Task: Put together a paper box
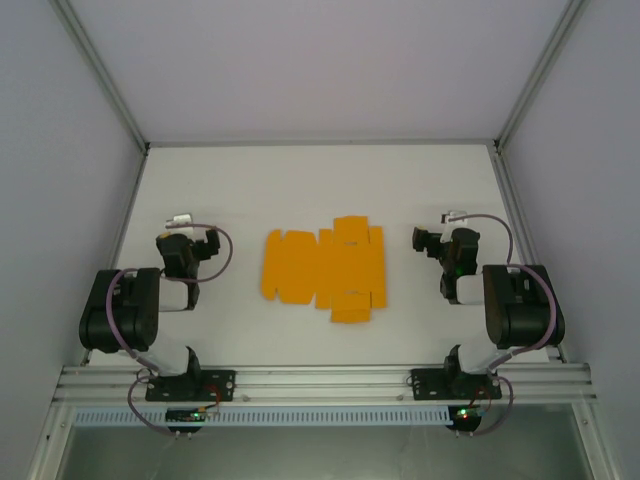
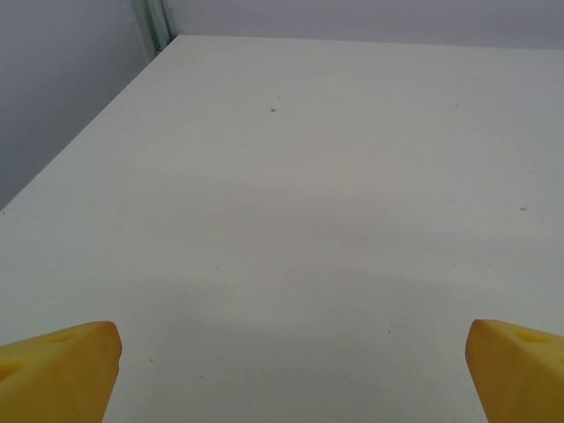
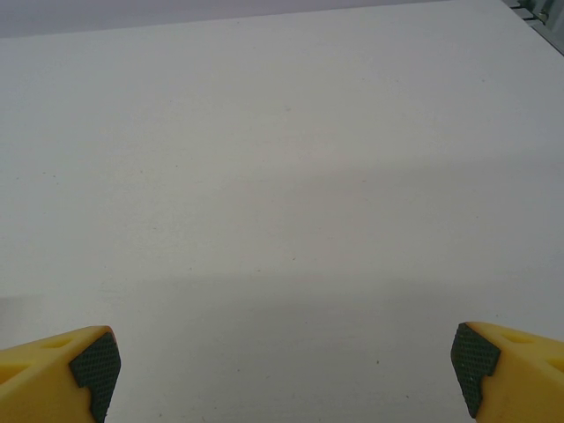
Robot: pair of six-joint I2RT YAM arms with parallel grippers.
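The paper box [image 1: 325, 270] is lying as a flat orange-yellow sheet in the middle of the tabletop [image 1: 300, 190], well clear of the left fingers [image 2: 62, 361] and right fingers [image 3: 511, 366], both pairs standing wide apart and holding nothing

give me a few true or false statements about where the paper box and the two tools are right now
1. The paper box lies as a flat, unfolded sheet on the table. True.
2. The left tool is shut on the paper box. False: its jaws stand open over bare table, holding nothing.
3. The right tool rests on the paper box. False: it is open and apart from the sheet, off to the sheet's right.
4. The paper box sits between the two tools. True.
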